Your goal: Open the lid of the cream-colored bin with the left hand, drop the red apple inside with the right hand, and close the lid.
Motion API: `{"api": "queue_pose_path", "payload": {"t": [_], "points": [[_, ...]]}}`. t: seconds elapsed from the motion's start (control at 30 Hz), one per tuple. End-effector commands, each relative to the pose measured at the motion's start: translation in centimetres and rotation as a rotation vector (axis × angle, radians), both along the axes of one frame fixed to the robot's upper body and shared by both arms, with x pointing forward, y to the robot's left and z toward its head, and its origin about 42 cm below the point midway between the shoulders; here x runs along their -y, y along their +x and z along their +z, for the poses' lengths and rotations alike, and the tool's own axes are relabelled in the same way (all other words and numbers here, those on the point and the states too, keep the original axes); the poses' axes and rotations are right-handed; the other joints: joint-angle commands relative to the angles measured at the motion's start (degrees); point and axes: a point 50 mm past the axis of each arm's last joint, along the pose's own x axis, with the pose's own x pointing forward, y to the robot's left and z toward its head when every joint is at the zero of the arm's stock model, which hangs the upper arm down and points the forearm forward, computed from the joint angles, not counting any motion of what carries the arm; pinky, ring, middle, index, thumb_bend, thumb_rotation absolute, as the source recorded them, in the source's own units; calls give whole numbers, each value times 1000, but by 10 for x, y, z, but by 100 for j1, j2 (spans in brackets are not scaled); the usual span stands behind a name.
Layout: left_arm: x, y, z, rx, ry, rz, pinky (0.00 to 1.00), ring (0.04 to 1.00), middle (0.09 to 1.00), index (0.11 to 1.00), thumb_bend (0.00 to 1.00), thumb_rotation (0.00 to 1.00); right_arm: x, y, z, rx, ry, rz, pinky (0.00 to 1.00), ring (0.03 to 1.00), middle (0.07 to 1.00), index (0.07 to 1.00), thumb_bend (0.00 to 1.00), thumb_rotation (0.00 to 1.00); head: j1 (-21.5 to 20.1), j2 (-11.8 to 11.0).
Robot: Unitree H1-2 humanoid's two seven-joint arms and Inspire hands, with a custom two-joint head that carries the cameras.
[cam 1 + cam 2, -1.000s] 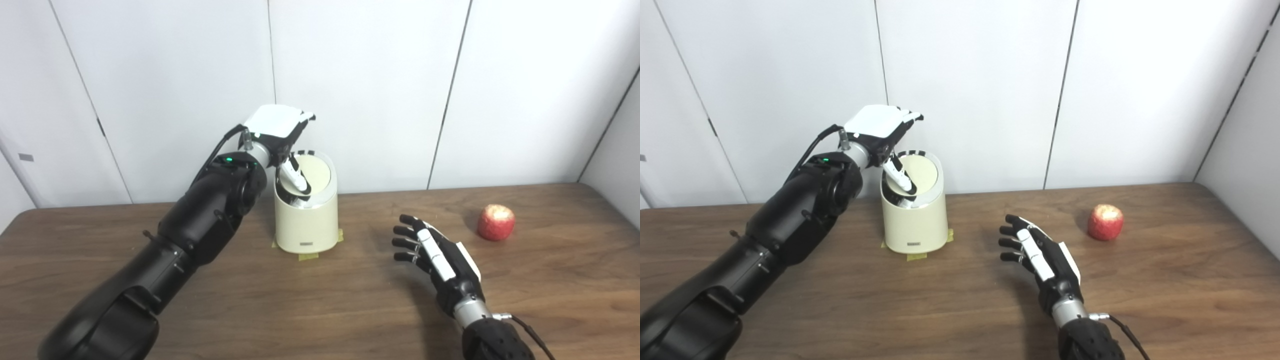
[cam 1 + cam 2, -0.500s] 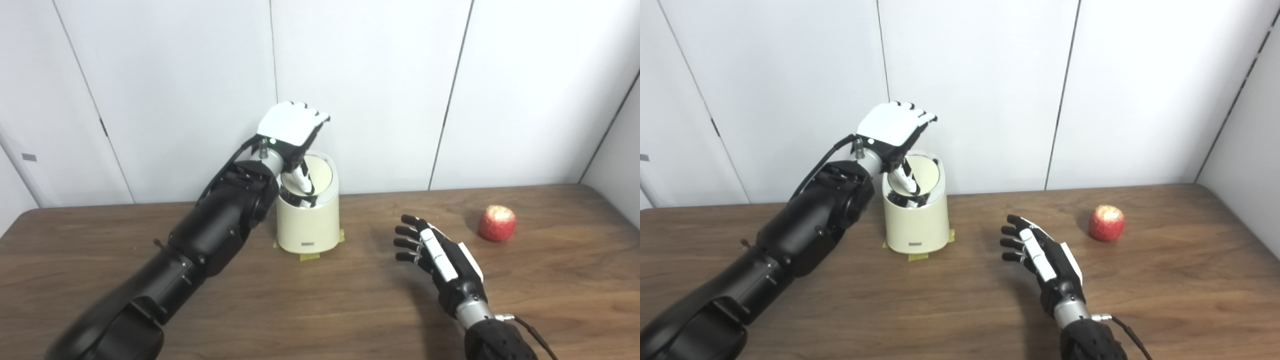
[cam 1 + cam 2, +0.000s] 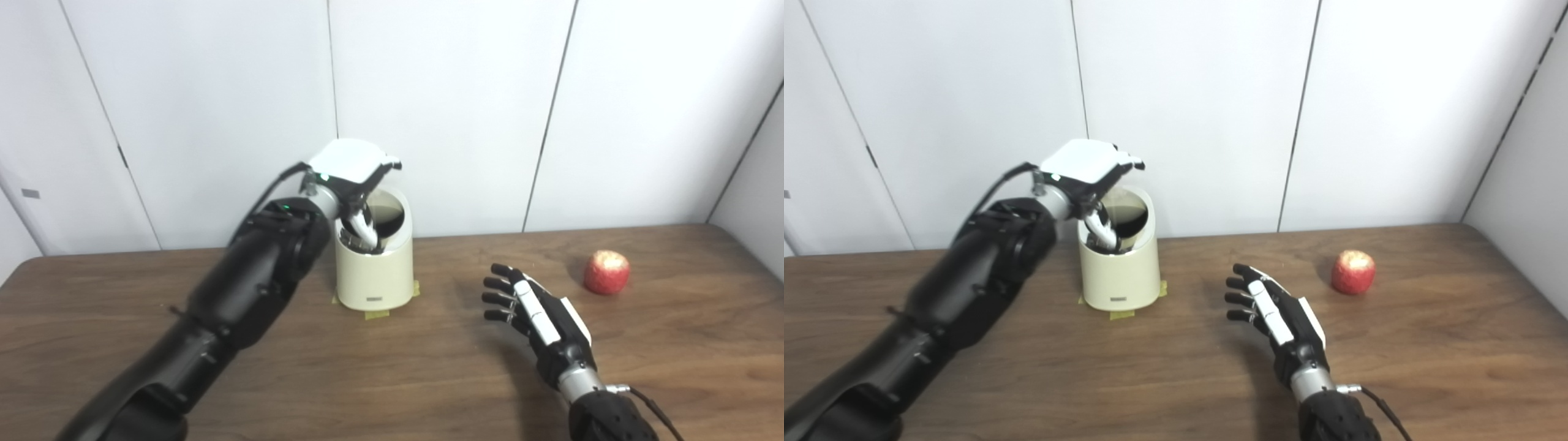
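While the left hand point(image 3: 352, 174) presses into the bin point(image 3: 373, 269) mouth at upper centre, grip unclear to us, and the right hand point(image 3: 539, 315) waits open-fingered, we judge the apple point(image 3: 606, 272), far right on the counter point(image 3: 392, 373), firm, light, smooth, best cupped around its sides.

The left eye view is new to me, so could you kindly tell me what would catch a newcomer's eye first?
First, the left hand at the back of the table, pressing down into the open top of the cream-colored bin, whose lid is swung open. Next, the red apple lying alone at the far right of the wooden table. The right hand hovers open between bin and apple, holding nothing.
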Motion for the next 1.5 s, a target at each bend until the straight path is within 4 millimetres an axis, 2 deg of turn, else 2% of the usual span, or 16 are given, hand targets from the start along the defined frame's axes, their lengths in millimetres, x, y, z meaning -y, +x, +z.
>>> {"api": "queue_pose_path", "payload": {"t": [0.0,0.1,0.17,0.27,0.37,0.47,0.67,0.77,0.87,0.97,1.03,1.13,1.23,1.33,1.47], "points": [[-11,-6,42,154,-62,10,975,937,908,880,819,154,-3,7,24,89,-1,13,637,736,761,782,429,755,-3,8],[-24,-17,52,234,-146,13,879,875,863,839,753,193,-3,7,24,89,-1,14,635,735,760,785,428,757,-2,8],[-34,-23,56,272,-229,23,836,857,850,815,710,174,-2,7,24,88,1,14,638,736,760,787,432,756,0,23],[-51,-30,53,317,-366,45,655,776,796,755,609,133,-1,8,24,87,-3,13,639,738,762,785,435,754,8,14],[-71,-38,39,313,-509,77,608,745,770,744,579,115,-2,8,25,88,-3,15,632,736,761,787,435,755,12,21],[-90,-45,17,260,-645,134,638,749,769,736,552,107,-2,8,25,88,-4,18,637,738,764,786,432,754,-13,36],[-121,-59,-25,100,-920,164,614,726,754,754,521,97,2,5,27,87,-6,14,645,736,762,787,441,735,-13,88],[-136,-68,-50,-24,-1065,163,703,772,790,823,540,242,5,5,27,92,0,11,651,736,763,787,447,714,-15,106],[-148,-76,-73,-118,-1205,136,738,800,827,876,602,392,8,5,29,95,-4,6,672,739,765,789,451,701,13,126],[-153,-84,-97,-200,-1312,142,773,820,865,908,565,588,11,6,29,97,-5,-2,678,737,764,784,465,706,6,124],[-154,-89,-116,-253,-1376,161,795,844,889,917,491,756,13,6,30,108,8,-10,667,734,765,787,472,708,-14,125],[-155,-97,-140,-307,-1445,194,821,863,906,927,478,892,16,5,33,141,25,-19,656,738,775,787,467,688,-43,132],[-155,-103,-157,-336,-1497,199,865,892,916,942,459,951,22,4,35,198,35,-28,660,750,794,791,463,655,-75,156],[-153,-108,-166,-363,-1539,201,904,910,933,958,487,941,33,3,35,239,50,-60,671,763,809,796,476,579,-92,176],[-153,-111,-170,-374,-1567,207,901,916,934,957,513,898,51,4,37,293,32,-129,667,739,789,793,588,375,-365,198]]}}
